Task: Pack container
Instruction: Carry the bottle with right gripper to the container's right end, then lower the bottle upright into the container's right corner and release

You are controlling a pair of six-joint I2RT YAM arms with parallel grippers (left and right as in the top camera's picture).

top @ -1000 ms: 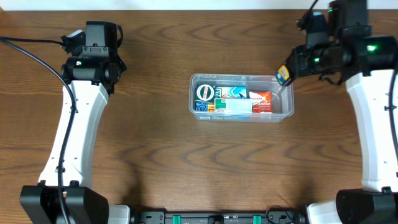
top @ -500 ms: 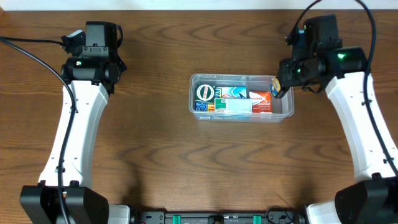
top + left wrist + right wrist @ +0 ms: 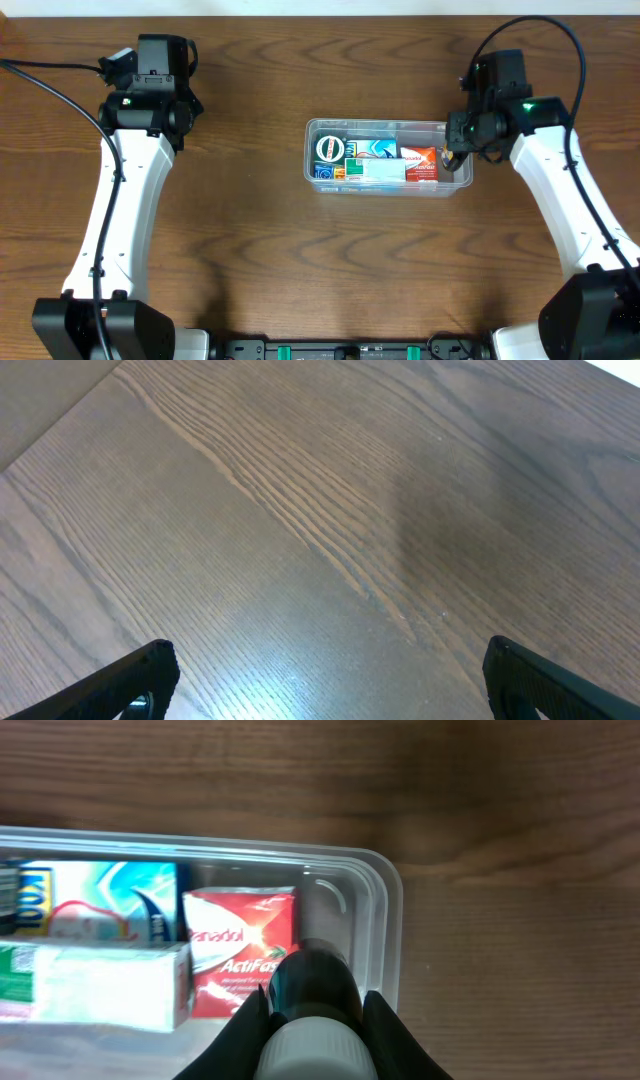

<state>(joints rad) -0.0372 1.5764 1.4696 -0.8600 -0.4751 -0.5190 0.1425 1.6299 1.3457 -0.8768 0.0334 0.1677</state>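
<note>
The container (image 3: 388, 158) sits mid-table (image 3: 250, 260), long side running left to right, and my right gripper (image 3: 452, 142) hangs over its right end, just inside the rim. That gripper is clenched on a small dark cylinder (image 3: 312, 988) with a pale end, one finger on either side of it. Seen from the right wrist, the cylinder points down over the gap between a red sachet (image 3: 240, 945) and the container's right wall. My left gripper (image 3: 330, 670) is well apart from the container, near the far left of the table, spread wide with nothing between its fingers. The sachet reads "ActiFast" in white; the word above it looks like "Panadol" but is blurred. Left of the sachet lies a blue and white box (image 3: 100, 900), and in front of that a white box (image 3: 95, 982) with green print too small to read. The overhead alone shows the container's left end, where a round green and white label (image 3: 329, 149) lies; its writing cannot be made out. The right wrist view and the overhead both show the grip on the cylinder. The left wrist view shows just bare wood grain and my two fingertips.
</note>
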